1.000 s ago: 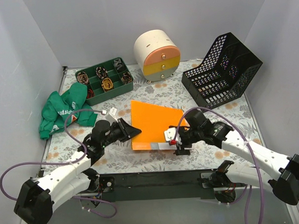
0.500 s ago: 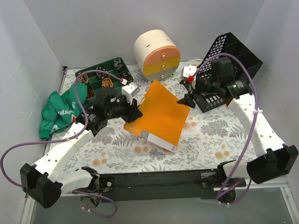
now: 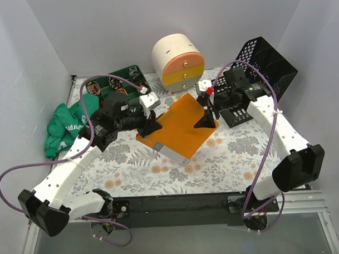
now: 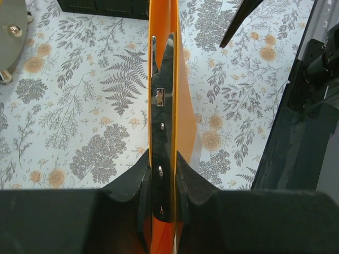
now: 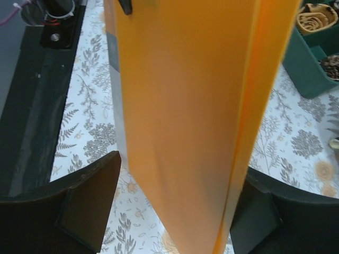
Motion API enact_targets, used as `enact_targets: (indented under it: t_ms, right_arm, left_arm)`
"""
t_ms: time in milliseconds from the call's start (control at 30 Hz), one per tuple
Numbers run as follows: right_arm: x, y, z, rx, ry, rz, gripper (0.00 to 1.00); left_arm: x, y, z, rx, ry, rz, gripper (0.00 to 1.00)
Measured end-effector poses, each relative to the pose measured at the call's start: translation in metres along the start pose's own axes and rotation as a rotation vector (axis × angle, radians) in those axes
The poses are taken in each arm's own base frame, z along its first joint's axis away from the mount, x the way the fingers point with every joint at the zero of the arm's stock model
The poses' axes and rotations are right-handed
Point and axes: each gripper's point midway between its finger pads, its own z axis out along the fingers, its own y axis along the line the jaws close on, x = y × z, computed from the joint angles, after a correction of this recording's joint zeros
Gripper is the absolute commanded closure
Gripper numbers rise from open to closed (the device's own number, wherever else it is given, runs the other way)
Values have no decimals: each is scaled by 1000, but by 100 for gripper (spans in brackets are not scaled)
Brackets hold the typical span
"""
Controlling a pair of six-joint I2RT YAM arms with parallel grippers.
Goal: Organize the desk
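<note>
Holding orange folder (image 3: 181, 131) tilted above desk (image 3: 232, 158): left gripper (image 3: 153, 126) clamped on one edge, right gripper (image 3: 207, 110) fingers (image 5: 85, 211) apart astride the opposite edge.

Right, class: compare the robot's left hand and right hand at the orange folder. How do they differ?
The left hand is shut on the orange folder, pinching its edge; the right hand is open, fingers wide on either side of it. The left hand is at the folder's left edge, the right hand at its right edge. Shared: both are at the same folder, held tilted over the desk.
</note>
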Motion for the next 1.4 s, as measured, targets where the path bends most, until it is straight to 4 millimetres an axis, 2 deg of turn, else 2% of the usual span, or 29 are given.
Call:
enact_targets:
  t_ms: [67, 133, 200, 300, 333, 367, 467, 500, 633, 800, 900, 967, 1133, 1200, 1300, 1400]
  right_arm:
    - [0, 6, 6, -28, -6, -5, 37]
    - [0, 14, 14, -62, -8, -4, 64]
    - [0, 20, 18, -87, -15, -9, 98]
    - [2, 22, 19, -96, -19, 5, 99]
    - [3, 24, 19, -98, -20, 13, 99]
    - [3, 25, 19, -100, -22, 13, 99]
    - [2, 32, 17, -105, -29, 16, 99]
    - [2, 35, 16, -105, -30, 16, 99]
    - [-5, 37, -2, -73, -68, 25, 99]
    - [-11, 16, -59, 100, -146, 36, 99]
    - [-12, 8, -81, 167, -179, 39, 99]
    - [-16, 9, -84, 162, -205, 43, 99]
    - [-30, 18, -82, 109, -280, 36, 99]
    - [-33, 21, -82, 95, -298, 32, 99]
    - [-38, 26, -78, 65, -313, 28, 99]
    - [-42, 31, -71, 34, -321, 20, 99]
  left_arm:
    - [-3, -2, 0, 16, -4, 13, 100]
    - [-5, -4, 0, 30, -9, 22, 100]
    - [-6, -6, 1, 45, -11, 30, 100]
    - [-6, -9, 1, 67, -11, 40, 98]
    - [-7, -11, 1, 73, -12, 44, 90]
    - [-7, -11, 1, 76, -12, 43, 63]
    - [-12, -10, 2, 65, -50, 44, 23]
    - [-17, -9, 1, 52, -80, 44, 2]
    - [-36, -6, -16, -42, -238, 21, 2]
    - [-58, -13, -56, -130, -477, 4, 2]
    - [-55, -21, -65, -117, -559, 2, 2]
    - [-42, -25, -57, -86, -570, 4, 2]
    - [7, -25, -21, -19, -505, -31, 2]
    - [11, -25, -10, 13, -490, -40, 6]
    - [6, -34, 3, 113, -490, -39, 15]
    - [-1, -45, 12, 225, -489, -49, 19]
